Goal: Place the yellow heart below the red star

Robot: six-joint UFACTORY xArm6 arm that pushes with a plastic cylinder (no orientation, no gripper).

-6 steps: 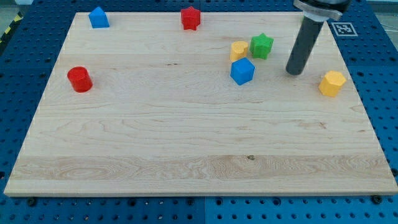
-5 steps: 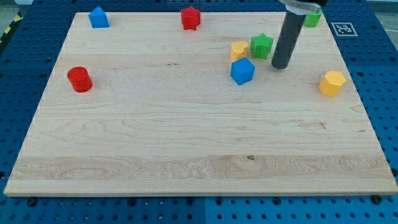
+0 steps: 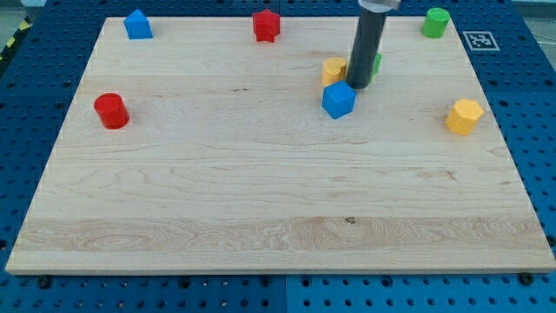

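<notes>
No brand, label or legible writing shows apart from a black-and-white square marker (image 3: 480,40) off the wooden surface (image 3: 261,191) at the view's top right. The yellow heart (image 3: 334,69) sits in the upper middle, right and lower than the red star (image 3: 266,24), its pointing direction and long axis unclear; my tip (image 3: 357,85) stands just beside its right edge, above the blue cube (image 3: 339,99), hiding most of the green star (image 3: 374,63). The arm carries no fingers, only the rod; also present are a blue block (image 3: 137,24), red cylinder (image 3: 111,110), green cylinder (image 3: 436,22) and a yellow hexagonal block (image 3: 464,116).

Pale wooden board (image 3: 217,191) on blue pegboard (image 3: 530,130)
</notes>
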